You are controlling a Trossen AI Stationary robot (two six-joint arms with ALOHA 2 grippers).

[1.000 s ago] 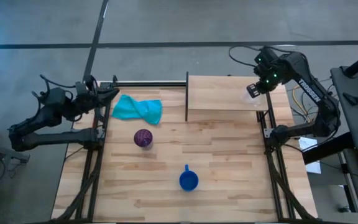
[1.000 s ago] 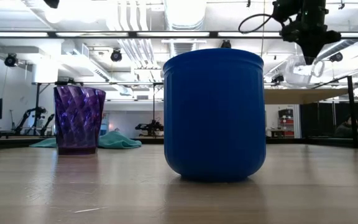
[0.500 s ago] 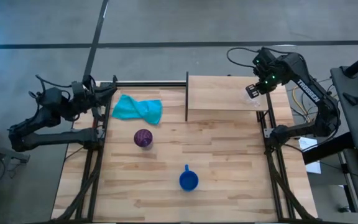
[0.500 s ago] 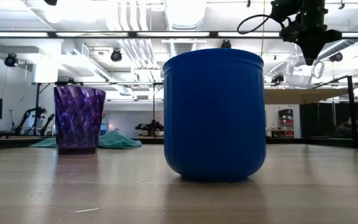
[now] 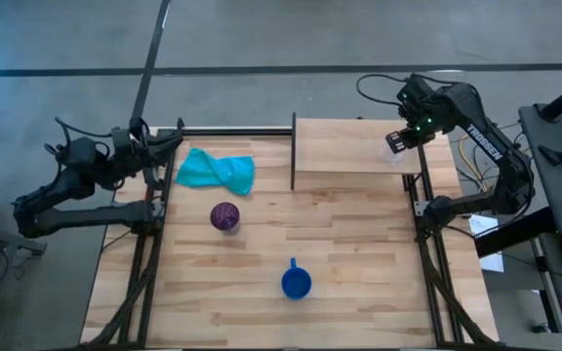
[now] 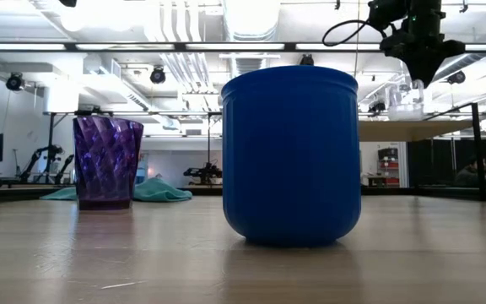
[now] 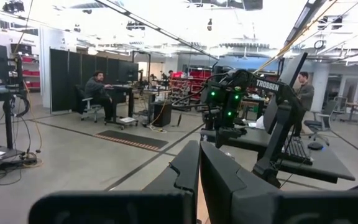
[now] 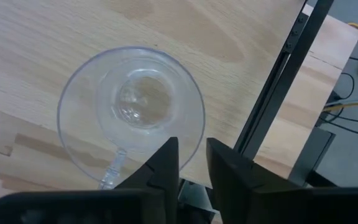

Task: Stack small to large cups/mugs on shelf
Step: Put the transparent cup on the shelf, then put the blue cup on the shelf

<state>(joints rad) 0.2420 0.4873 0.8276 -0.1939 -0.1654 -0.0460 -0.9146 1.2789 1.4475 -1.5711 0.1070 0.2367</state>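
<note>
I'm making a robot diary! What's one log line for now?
right tool: over cup on shelf | left tool: waiting far left | mug, tumbler: unshelved

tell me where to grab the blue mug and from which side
Judging from above, the blue mug stands upright with its mouth open and its handle pointing toward the far edge. Probably best to come straight down and pinch the rim on a side away from the handle; the table around it looks free.
</note>
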